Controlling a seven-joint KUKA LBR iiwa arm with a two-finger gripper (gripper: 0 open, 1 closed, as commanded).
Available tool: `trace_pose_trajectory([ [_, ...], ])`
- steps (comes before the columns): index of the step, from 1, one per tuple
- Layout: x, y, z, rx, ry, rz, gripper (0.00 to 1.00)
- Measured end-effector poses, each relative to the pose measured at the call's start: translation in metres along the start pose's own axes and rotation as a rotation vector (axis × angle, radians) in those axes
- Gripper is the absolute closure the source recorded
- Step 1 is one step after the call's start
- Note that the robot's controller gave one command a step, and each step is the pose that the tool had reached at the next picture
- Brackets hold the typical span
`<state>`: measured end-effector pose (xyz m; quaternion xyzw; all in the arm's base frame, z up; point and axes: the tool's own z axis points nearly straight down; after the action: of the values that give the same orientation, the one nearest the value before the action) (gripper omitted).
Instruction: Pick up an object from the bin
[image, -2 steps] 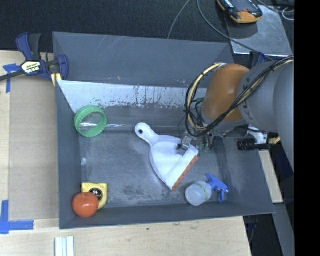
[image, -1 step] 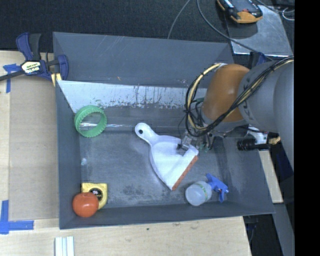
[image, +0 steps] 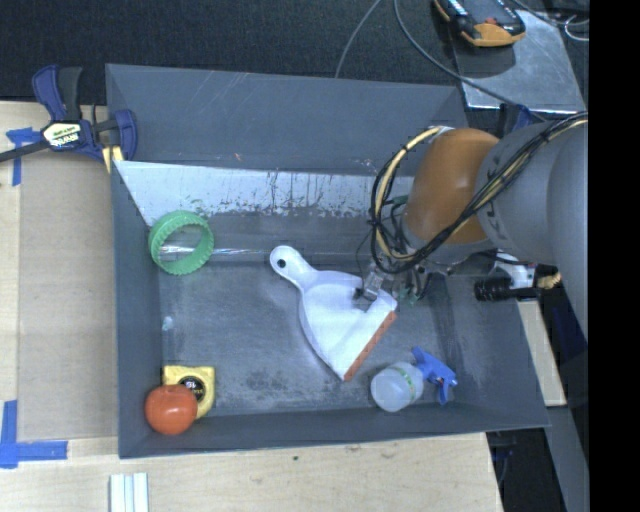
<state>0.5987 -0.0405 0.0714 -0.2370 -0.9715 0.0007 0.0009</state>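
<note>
arm (image: 560, 190): grey, enters from the right, behind and above the jaws
cover (image: 450, 190): orange, just above the jaws
cables (image: 385, 215): black and yellow, looped beside the cover
gripper (image: 378, 293): low, pointing down-left

Green ring (image: 182, 243) lies back-left, orange ball (image: 171, 409) touches yellow tape measure (image: 197, 382) front-left, spray bottle (image: 404, 385) front-right.

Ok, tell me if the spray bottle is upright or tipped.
Tipped: the spray bottle lies on its side, blue trigger toward the right.
</note>
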Motion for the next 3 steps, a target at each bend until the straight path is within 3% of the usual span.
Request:
trace_pose_trajectory([
  [3, 0.0000, 0.0000, 0.0000, 0.000, 0.000, 0.000, 1.00],
])
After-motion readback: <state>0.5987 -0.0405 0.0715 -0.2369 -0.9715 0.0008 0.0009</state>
